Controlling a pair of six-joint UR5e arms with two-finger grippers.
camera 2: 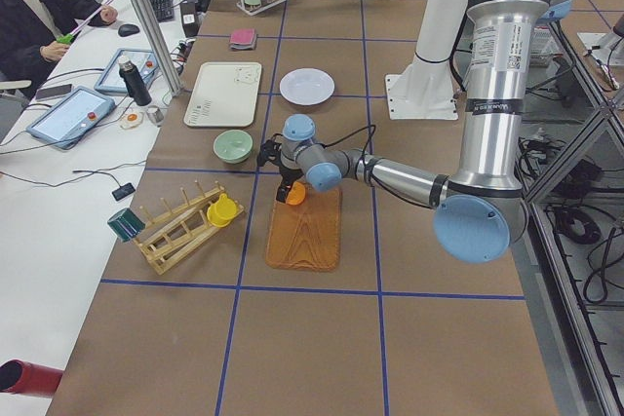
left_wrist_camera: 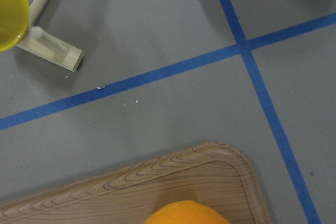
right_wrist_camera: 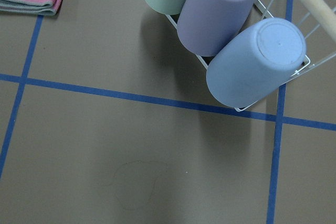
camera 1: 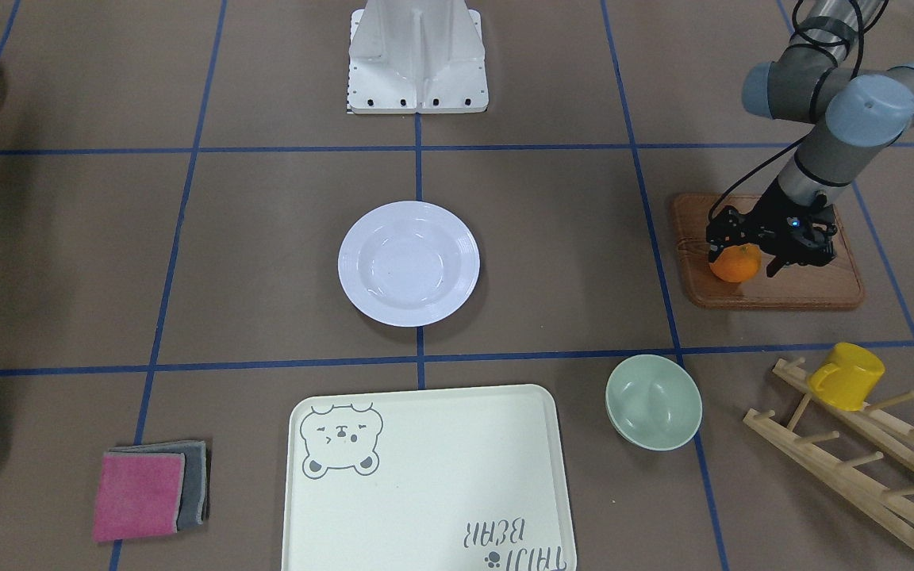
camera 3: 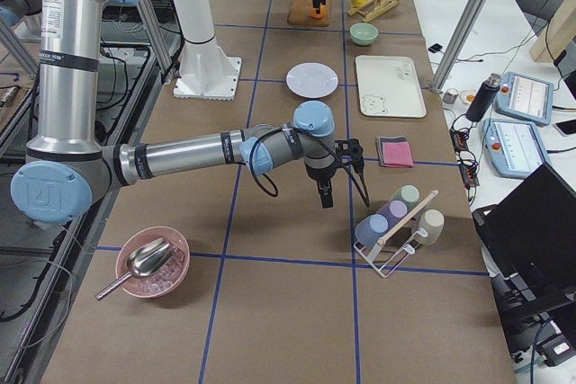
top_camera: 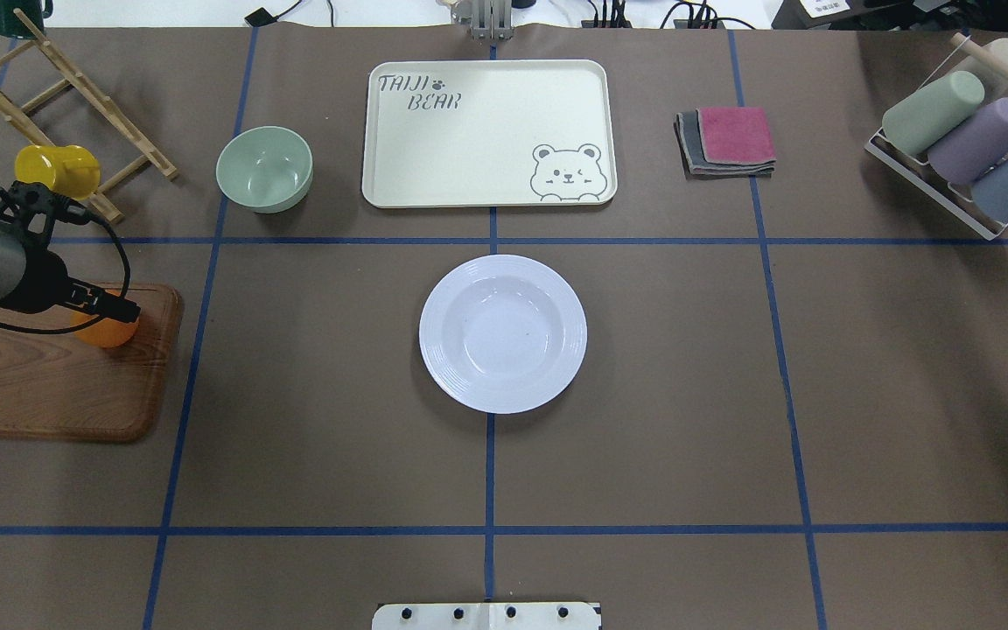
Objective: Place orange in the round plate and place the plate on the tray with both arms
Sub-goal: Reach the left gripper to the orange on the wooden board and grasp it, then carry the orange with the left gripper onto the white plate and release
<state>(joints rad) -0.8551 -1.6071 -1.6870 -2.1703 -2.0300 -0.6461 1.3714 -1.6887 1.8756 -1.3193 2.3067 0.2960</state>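
The tray point(camera 1: 441, 460) waits in front, the plate point(camera 1: 408, 263) beyond. On the wooden board point(camera 1: 814, 289) the left hand point(camera 1: 744, 262) straddles the orange point(camera 1: 733, 268); whether it grips cannot be told. A weak pinch could send the fruit rolling across the desk point(camera 1: 552, 238).

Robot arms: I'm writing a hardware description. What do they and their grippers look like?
Both the left arm and right arm are grey-silver tubes with light blue joint caps. A black cable runs to the left gripper, black with two fingers and a small blue light.
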